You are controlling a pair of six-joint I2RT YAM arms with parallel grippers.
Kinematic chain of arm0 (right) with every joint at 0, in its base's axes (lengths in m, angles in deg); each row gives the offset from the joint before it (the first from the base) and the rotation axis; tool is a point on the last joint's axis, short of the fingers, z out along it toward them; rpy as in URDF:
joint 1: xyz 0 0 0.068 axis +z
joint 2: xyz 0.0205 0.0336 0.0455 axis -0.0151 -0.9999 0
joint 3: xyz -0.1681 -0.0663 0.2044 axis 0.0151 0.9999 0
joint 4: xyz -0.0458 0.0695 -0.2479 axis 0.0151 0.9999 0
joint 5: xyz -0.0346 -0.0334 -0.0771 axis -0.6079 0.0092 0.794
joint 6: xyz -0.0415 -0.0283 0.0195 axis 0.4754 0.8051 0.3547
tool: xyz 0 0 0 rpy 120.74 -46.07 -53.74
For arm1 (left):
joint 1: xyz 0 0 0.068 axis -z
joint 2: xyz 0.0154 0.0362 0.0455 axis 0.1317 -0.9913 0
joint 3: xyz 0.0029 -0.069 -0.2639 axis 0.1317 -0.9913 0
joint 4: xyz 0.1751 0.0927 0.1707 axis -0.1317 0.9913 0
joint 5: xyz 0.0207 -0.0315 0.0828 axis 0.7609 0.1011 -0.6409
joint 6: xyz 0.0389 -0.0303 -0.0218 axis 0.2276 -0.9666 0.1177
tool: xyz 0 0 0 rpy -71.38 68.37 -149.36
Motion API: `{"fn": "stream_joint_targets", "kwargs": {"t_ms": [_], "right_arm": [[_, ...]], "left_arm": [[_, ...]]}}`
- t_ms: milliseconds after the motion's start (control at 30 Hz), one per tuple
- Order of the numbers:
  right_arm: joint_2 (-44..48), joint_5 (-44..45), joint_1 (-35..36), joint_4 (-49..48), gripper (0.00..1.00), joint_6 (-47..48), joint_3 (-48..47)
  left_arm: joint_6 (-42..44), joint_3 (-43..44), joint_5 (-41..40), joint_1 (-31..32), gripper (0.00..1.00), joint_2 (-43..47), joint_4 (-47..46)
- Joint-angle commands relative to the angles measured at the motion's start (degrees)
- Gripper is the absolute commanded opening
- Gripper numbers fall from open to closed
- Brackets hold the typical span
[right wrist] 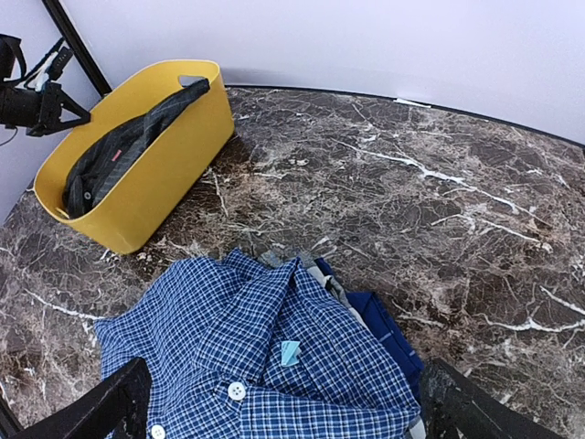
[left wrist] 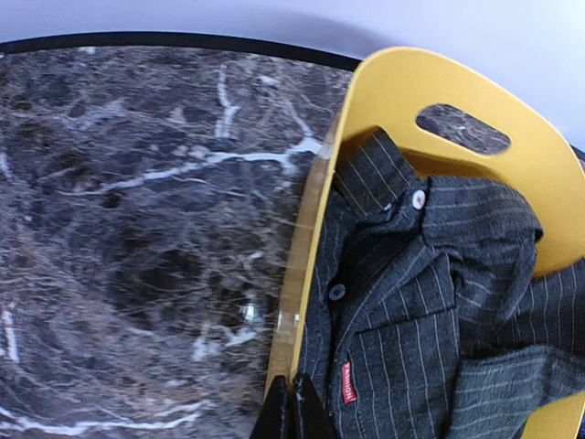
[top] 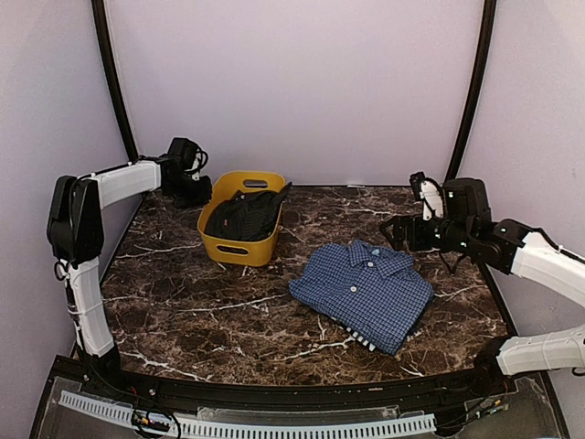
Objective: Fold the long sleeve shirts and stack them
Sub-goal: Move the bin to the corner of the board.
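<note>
Left gripper [top: 196,190], closed on basket rim upper left, should open before pinching black pinstriped cloth shirt [top: 245,215] from yellow plastic basket [top: 239,248]; right gripper [top: 393,232] spread wide.

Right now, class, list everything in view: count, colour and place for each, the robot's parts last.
black pinstriped shirt: one, black with light stripes, bundled in the basket
blue checked shirt: one, blue, folded on the table, right of the basket
cloth underneath: count unclear, dark blue and grey edges
basket: one, yellow, table's back left
table: one, dark marble
left gripper: one, black, shut on the basket's rim
right gripper: one, black, open, near the blue checked shirt's collar
</note>
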Motion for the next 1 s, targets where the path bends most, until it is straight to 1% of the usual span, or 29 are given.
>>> {"fn": "stream_joint_targets", "kwargs": {"t_ms": [0,100,167,333,400,433,533,600,733,767,800,833,867,900,933,967], "right_arm": [[-2.2,-2.1,-0.2,-4.4,0.99,0.9,0.8],[-4.3,-3.7,-0.2,-5.5,0.99,0.9,1.1],[-5.2,-5.0,-0.1,-5.8,0.99,0.8,1.2],[-5.5,-8.7,-0.2,-6.9,0.99,0.1,1.7],[-5.5,-9.2,-0.2,-6.0,0.99,0.4,1.3],[-5.4,-9.7,-0.2,-5.2,0.99,0.8,1.1],[-5.5,-12.8,0.5,-1.8,0.99,2.7,-0.1],[-5.9,-12.7,2.4,0.6,0.99,3.3,-0.8],[-8.5,-7.2,10.2,6.9,0.99,3.6,-3.3],[-9.1,-5.7,12.1,8.2,0.99,2.9,-3.7],[-9.7,-4.5,14.3,9.2,0.99,1.8,-3.9],[-10.2,-1.6,16.7,10.5,0.99,0.5,-4.2],[-10.8,1.6,19.0,11.5,0.99,-1.8,-4.5],[-11.2,4.0,21.5,12.5,0.99,-3.6,-4.7],[-11.8,6.0,23.8,13.5,0.99,-5.2,-5.0],[-12.5,7.7,26.0,14.6,0.99,-7.0,-5.3]], "left_arm": [[8.0,6.5,-4.0,-4.9,0.00,2.0,14.7],[11.5,8.0,-4.2,-7.3,0.00,0.7,16.7],[14.1,8.7,-6.0,-9.2,0.00,-0.5,16.9],[21.6,14.8,-9.7,-14.3,0.00,-5.6,20.2],[24.0,16.5,-10.8,-15.7,0.00,-6.7,21.5],[25.3,17.1,-11.3,-17.7,0.00,-6.9,22.2],[29.8,17.7,-13.7,-20.5,0.00,-7.5,22.4],[31.8,17.5,-14.0,-22.1,0.00,-7.7,21.3],[33.3,18.7,-13.6,-23.6,0.01,-9.4,19.7],[32.9,19.1,-13.8,-23.7,0.04,-9.5,19.6],[32.8,19.4,-14.4,-23.8,0.11,-9.6,19.5],[32.6,20.2,-15.0,-24.0,0.16,-9.7,19.5],[32.4,20.8,-16.2,-24.1,0.25,-9.6,19.5],[31.6,22.4,-17.2,-24.4,0.31,-9.6,19.9],[31.0,23.3,-17.6,-24.6,0.43,-9.5,20.1],[30.0,25.3,-18.5,-24.7,0.47,-9.2,20.4]]}}
